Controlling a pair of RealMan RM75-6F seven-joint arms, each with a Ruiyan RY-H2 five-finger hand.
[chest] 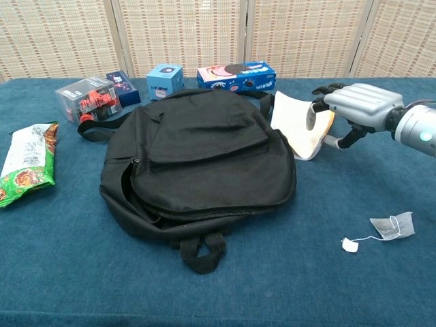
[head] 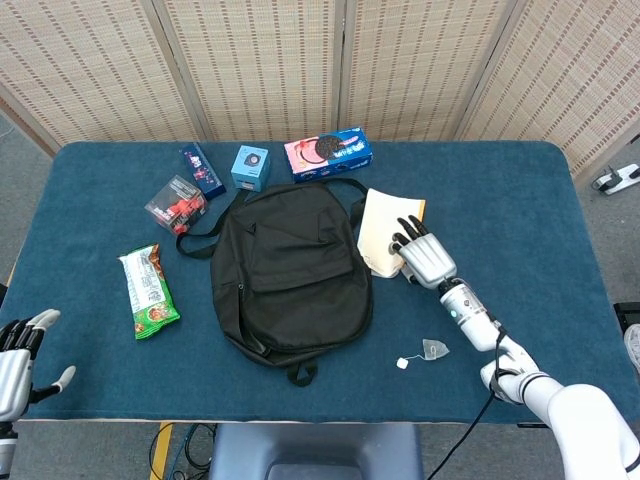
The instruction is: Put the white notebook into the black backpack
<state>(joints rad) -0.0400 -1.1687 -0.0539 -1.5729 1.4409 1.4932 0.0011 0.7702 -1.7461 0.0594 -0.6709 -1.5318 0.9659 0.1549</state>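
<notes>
The white notebook [head: 380, 228] [chest: 293, 121] lies just right of the black backpack [head: 290, 270] [chest: 197, 157], its right edge raised off the table. My right hand [head: 427, 256] [chest: 354, 107] grips that raised edge, fingers curled over the top and thumb underneath. The backpack lies flat in the middle of the blue table, and I cannot tell if its zip is open. My left hand [head: 15, 352] hovers at the table's near left corner, fingers apart and empty; only the head view shows it.
A green snack bag [head: 148, 292] [chest: 27, 163] lies left of the backpack. Behind it stand a clear box with red contents [head: 177, 203], a dark packet [head: 201, 170], a small blue box [head: 250, 166] and a cookie box [head: 328, 152]. A tea bag [head: 434, 349] [chest: 392, 225] lies near right.
</notes>
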